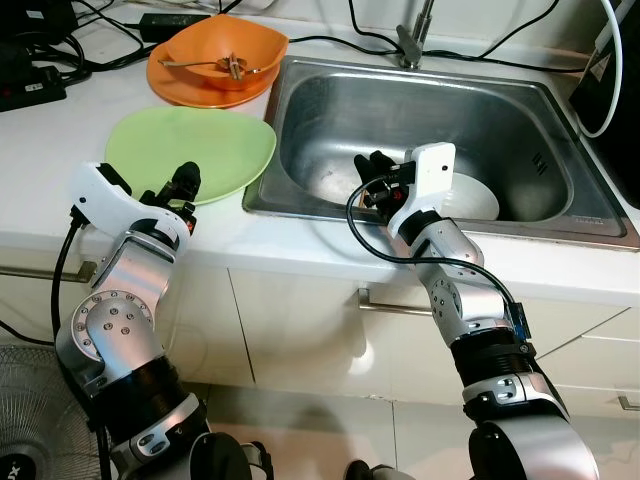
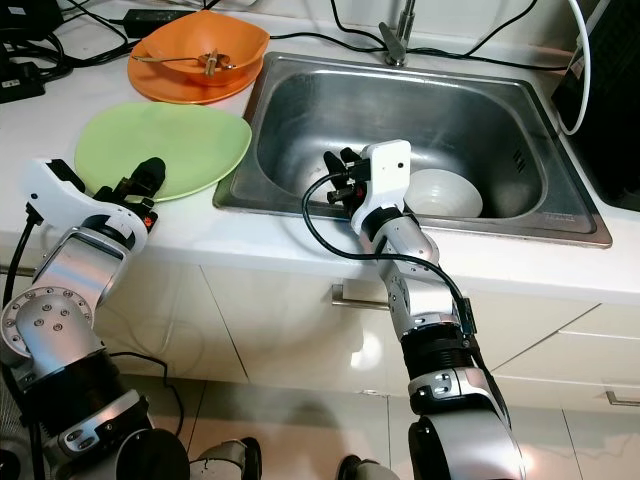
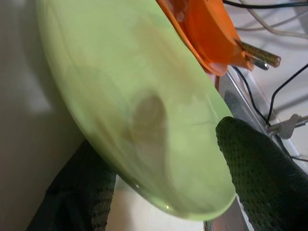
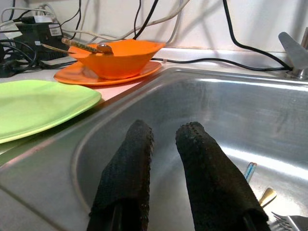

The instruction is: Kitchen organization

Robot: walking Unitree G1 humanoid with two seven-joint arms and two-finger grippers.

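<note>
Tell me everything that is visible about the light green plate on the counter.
The light green plate is wide, shallow and glossy, probably plastic or melamine, with a faint brownish smear. It lies flat on the white counter, left of the sink and in front of the orange plate. The left gripper has open jaws around its near rim, one finger above, one below.

A home kitchen: steel sink, tap, white counter, cupboards

Plate left of sink
</note>
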